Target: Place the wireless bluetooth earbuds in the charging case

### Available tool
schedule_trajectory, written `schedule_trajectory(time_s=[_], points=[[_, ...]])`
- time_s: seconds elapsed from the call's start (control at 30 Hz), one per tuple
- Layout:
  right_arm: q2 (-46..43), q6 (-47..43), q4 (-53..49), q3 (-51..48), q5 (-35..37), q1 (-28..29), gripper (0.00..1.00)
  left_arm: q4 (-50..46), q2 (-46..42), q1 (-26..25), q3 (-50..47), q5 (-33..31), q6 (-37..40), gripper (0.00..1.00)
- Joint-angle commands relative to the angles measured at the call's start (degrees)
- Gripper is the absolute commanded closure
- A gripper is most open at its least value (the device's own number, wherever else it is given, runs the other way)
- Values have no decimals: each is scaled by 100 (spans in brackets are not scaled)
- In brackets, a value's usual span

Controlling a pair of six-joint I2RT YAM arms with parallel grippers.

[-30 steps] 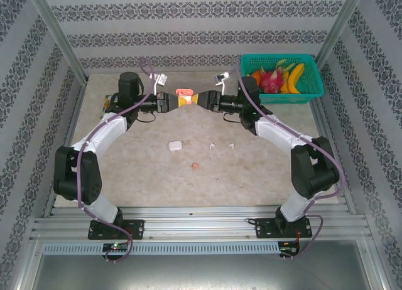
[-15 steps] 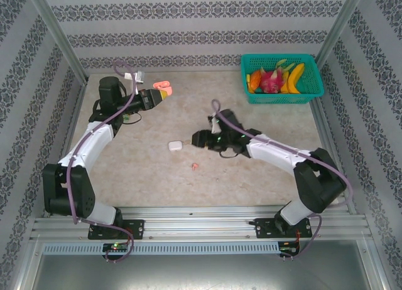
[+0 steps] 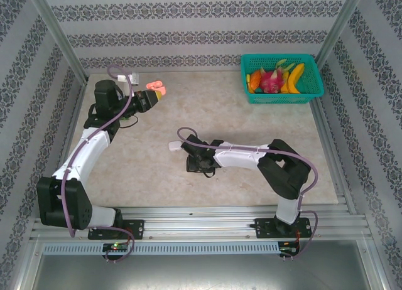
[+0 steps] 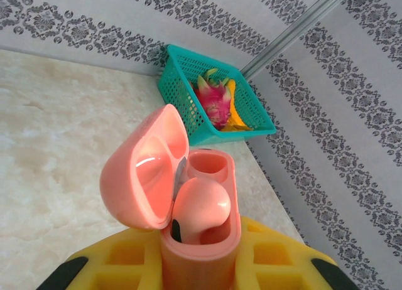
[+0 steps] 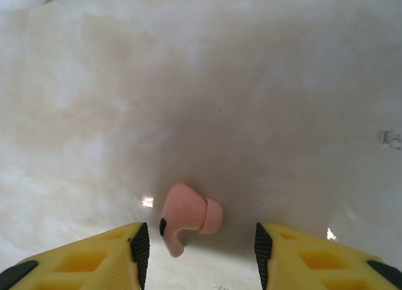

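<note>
We get bright, even light from overhead in the top view: the pale worktop [image 3: 251, 123] looks slightly washed out, and the shadows under the arms are soft and short. Through the right wrist camera a broad grey shadow pools around the pink earbud [image 5: 187, 222], with small glints at its 9 and 3 o'clock; the earbud itself is sharp. Through the left wrist camera the open pink case [image 4: 201, 258] shows a glossy highlight inside its lid, and the frame's 6 o'clock edge goes soft.
</note>
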Motion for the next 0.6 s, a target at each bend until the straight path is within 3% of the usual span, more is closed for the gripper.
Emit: schedule_trajectory(time_s=[0.0, 0.57], points=[[158, 128, -290, 208, 340, 38, 53, 26, -153, 59, -119, -80, 90, 92], [616, 163, -745, 678, 486, 240, 69, 219, -161, 68, -273, -194, -8, 92]])
